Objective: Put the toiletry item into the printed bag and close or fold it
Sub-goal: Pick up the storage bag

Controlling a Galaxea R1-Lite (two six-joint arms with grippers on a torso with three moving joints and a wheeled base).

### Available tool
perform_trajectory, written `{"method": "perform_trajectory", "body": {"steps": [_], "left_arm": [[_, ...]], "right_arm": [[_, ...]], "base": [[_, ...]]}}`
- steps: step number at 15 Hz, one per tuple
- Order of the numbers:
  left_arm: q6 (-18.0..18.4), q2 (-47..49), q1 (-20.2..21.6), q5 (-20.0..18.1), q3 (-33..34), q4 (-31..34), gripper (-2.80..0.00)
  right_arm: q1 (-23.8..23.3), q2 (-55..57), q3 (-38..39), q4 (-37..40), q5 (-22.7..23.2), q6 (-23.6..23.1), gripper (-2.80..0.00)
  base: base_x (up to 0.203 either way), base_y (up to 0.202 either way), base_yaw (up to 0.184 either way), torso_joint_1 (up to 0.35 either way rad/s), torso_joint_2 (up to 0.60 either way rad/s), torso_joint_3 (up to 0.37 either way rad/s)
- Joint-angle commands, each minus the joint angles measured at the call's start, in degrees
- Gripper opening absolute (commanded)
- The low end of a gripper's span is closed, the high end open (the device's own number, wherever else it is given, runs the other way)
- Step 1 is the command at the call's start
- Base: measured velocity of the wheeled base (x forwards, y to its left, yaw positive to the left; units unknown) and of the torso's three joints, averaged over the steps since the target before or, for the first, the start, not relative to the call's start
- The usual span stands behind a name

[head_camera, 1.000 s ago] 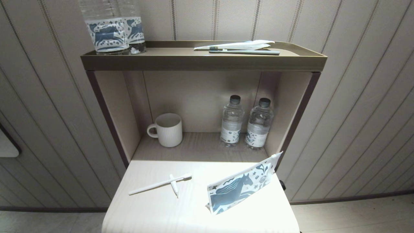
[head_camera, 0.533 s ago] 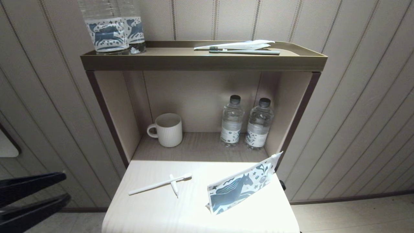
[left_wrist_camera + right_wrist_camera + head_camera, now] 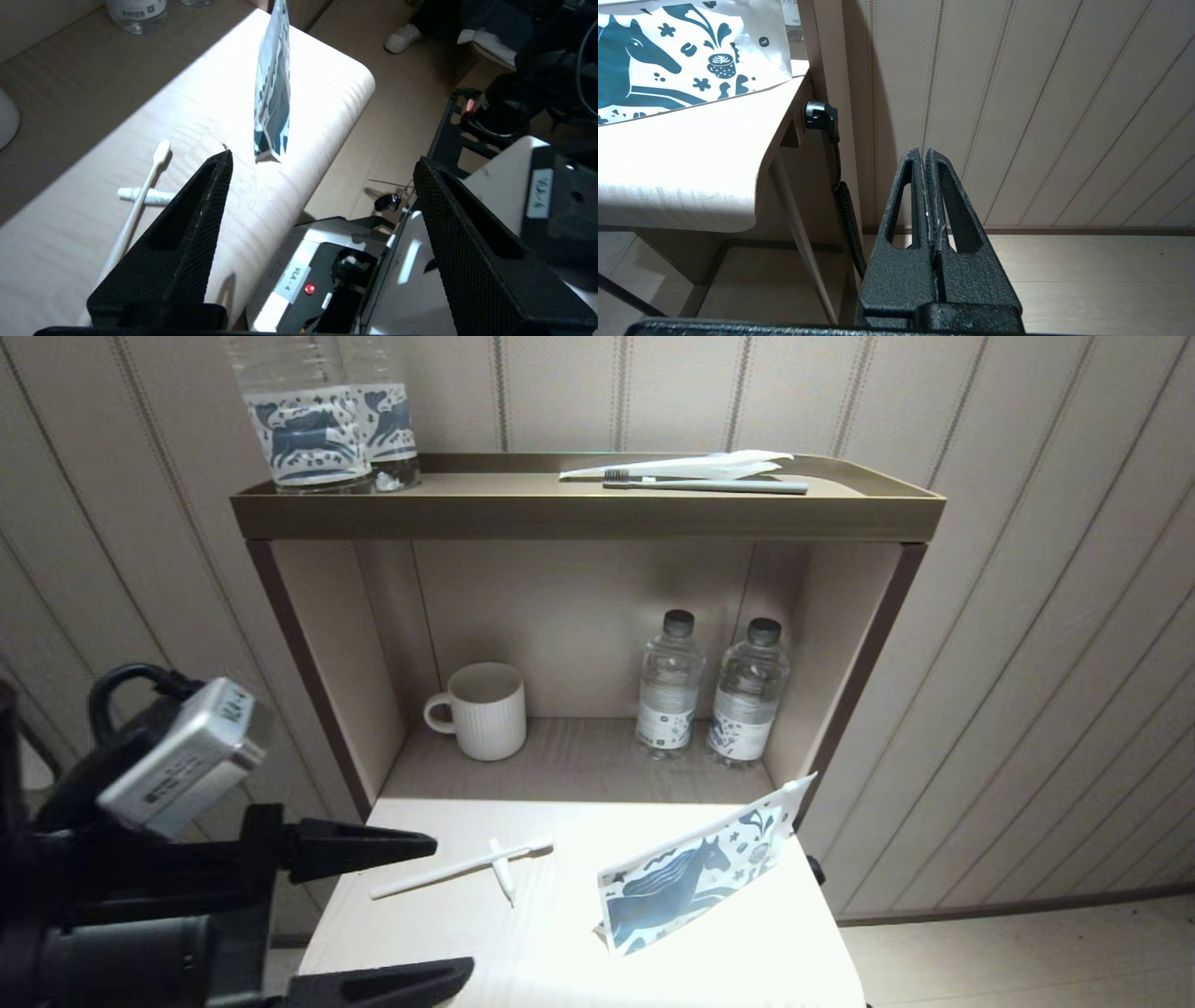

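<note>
Pale wood grain covers the low table top (image 3: 439, 943), where the flat white soft-plastic zip pouch printed with a dark teal-blue horse (image 3: 695, 877) stands on its long edge, tilted, toward the table's right side; its far corner reaches the edge of the open shelf unit (image 3: 579, 518) behind. To its left, well apart, lies a slim white toothbrush (image 3: 462, 868) with a small white tube (image 3: 502, 871) crossing it.

The left gripper (image 3: 411, 910) hovers at the table's left front corner, its two black textured fingers (image 3: 187, 224) spread wide and holding nothing; the toothbrush is just beyond the upper finger's tip. In the left wrist view the pouch (image 3: 273, 88) shows edge-on, upright past the fingertips.

The right gripper (image 3: 927, 156) hangs low beside the table's right edge, off the table, facing the striped wall, its fingers pressed together and empty.

Inside the shelf stand a ribbed white mug (image 3: 484, 709) and two clear water bottles with dark caps (image 3: 714, 686). On top sit two clear bottles with horse-print labels (image 3: 322, 425) and a grey-green toothbrush (image 3: 709, 485) beside a white wrapper (image 3: 691, 465).
</note>
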Motion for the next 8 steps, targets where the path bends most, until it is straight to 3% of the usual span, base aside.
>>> {"method": "perform_trajectory", "body": {"steps": [1,6,8], "left_arm": [[0.1,7.3,-2.6,0.8,-0.4,-3.0,0.0],[0.7,17.0,-6.1,1.8,-4.6,-5.4,0.0],[3.8,20.4,-6.2,3.0,-5.3,-5.8,0.0]], "right_arm": [[0.0,0.1,0.0,0.0,0.1,0.0,-2.8],[0.0,0.1,0.0,0.0,0.1,0.0,-2.8],[0.0,0.1,0.0,0.0,-0.1,0.0,-2.8]], "base": [[0.0,0.0,0.0,0.0,0.0,0.0],[0.0,0.0,0.0,0.0,0.0,0.0],[0.0,0.0,0.0,0.0,0.0,0.0]]}}
